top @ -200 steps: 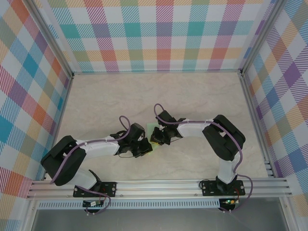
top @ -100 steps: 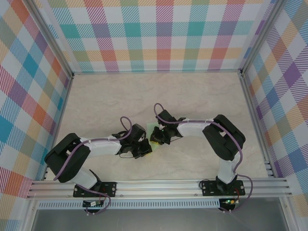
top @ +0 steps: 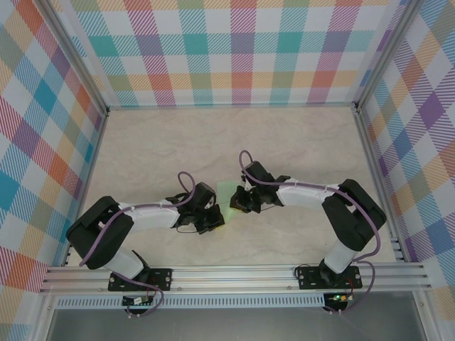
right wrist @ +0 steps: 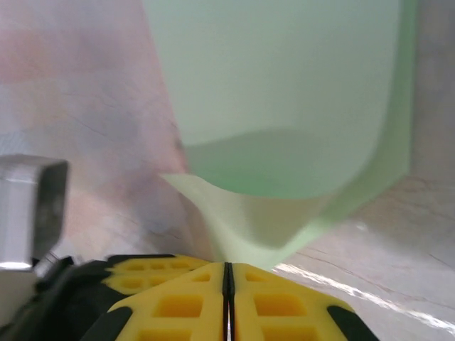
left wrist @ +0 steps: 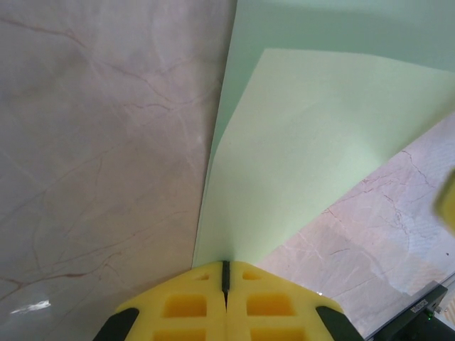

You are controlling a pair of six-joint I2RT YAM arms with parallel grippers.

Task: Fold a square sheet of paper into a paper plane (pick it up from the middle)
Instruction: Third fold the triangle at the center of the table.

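Over the table (top: 156, 149), top view, we see two arms, elbows out, forearms low, wrists angled in to the middle. Left gripper (top: 217, 222) and right gripper (top: 234, 206) sit near each other, one paper (top: 226, 192) between them. Left wrist view: yellow fingers (left wrist: 188, 307) pressed together, pinching the paper (left wrist: 306, 170) at its near corner; one flap is folded over. Right wrist view: fingers (right wrist: 178, 307) almost closed too, about to nip the paper (right wrist: 284, 92) at its curled-up edge.
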